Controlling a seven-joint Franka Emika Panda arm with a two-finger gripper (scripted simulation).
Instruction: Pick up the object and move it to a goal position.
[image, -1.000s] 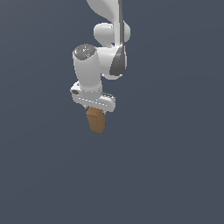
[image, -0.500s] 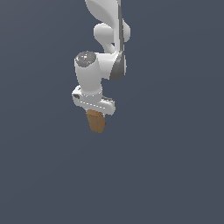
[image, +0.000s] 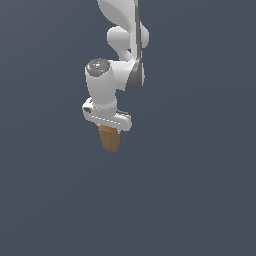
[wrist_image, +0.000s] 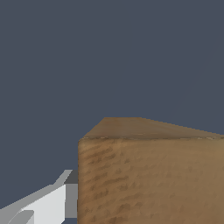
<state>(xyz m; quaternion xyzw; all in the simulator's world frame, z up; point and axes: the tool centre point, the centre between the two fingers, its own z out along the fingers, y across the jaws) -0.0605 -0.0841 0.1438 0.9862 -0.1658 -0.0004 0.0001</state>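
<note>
The orange-brown wood-grained block (image: 110, 138) stands below my white gripper (image: 109, 128) in the exterior view, still on the plain grey floor. The gripper is shut on the block's upper end; the fingers are hidden behind the block and the gripper body. In the wrist view the block (wrist_image: 151, 175) fills the near part of the picture, with one white finger (wrist_image: 50, 203) showing beside it.
The white arm (image: 120, 45) comes down from the top of the exterior view. Only a flat dark grey floor shows around it; no edge or goal marker is visible.
The arm and gripper have drifted slightly down. The block stays held in the gripper.
</note>
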